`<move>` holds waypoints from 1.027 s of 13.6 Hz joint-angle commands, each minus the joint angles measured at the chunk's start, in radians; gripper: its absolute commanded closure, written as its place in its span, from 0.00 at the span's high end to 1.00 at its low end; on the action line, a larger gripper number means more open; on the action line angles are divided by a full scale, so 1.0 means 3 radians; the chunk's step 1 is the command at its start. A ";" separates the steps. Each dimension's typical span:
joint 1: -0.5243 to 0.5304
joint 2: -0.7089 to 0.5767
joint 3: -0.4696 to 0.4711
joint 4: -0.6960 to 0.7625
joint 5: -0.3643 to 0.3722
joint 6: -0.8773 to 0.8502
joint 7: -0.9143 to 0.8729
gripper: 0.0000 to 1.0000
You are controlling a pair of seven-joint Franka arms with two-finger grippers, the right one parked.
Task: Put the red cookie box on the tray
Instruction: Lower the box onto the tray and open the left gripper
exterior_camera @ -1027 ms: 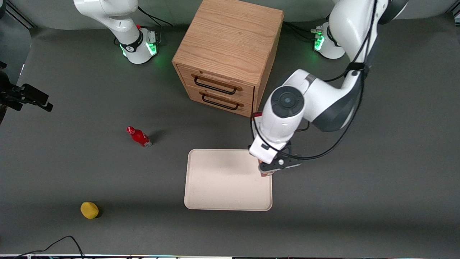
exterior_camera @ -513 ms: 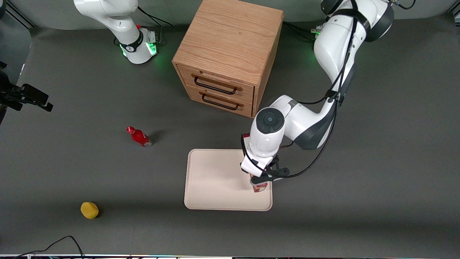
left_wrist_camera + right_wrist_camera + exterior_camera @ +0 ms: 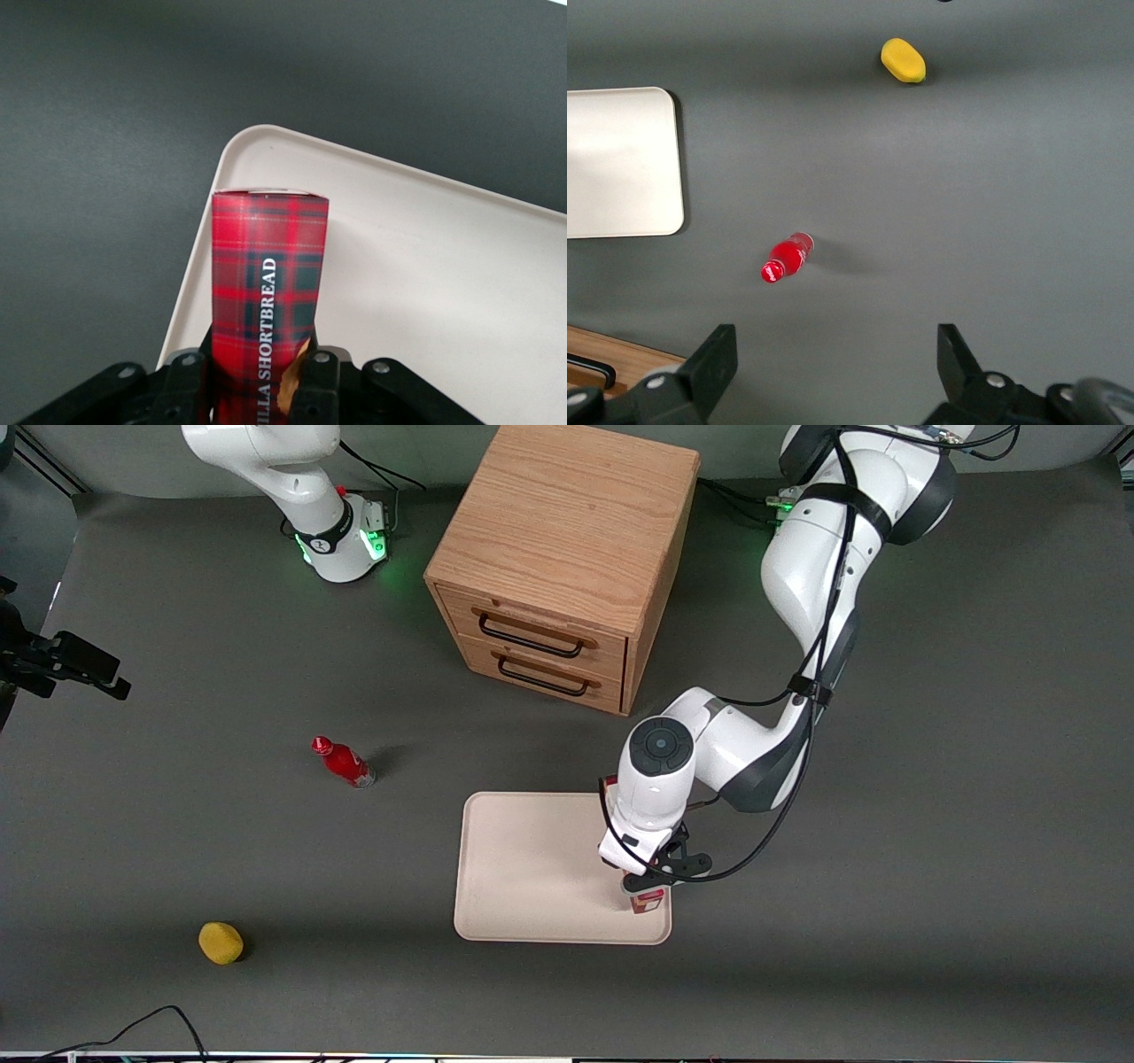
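The red cookie box (image 3: 268,292), dark-red tartan with white lettering, is held lengthwise between the fingers of my left gripper (image 3: 257,376), which is shut on it. In the front view both its ends show, one on each side of the gripper (image 3: 644,887). The box hangs over the cream-white tray (image 3: 532,868), near the tray's corner closest to the front camera at the working arm's end. In the wrist view the box's free end points at a rounded corner of the tray (image 3: 416,266). I cannot tell whether the box touches the tray.
A wooden two-drawer cabinet (image 3: 567,558) stands farther from the front camera than the tray. A small red bottle (image 3: 344,762) and a yellow object (image 3: 221,942) lie toward the parked arm's end of the table. A black cable (image 3: 142,1027) runs along the near edge.
My left gripper has carried the box toward the front camera and lower, from the tray's edge near the cabinet to its near corner. The arm has stretched out and come down.
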 commanded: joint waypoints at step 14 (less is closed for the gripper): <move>-0.0111 0.0125 0.0115 0.0086 0.0252 0.0153 -0.0200 1.00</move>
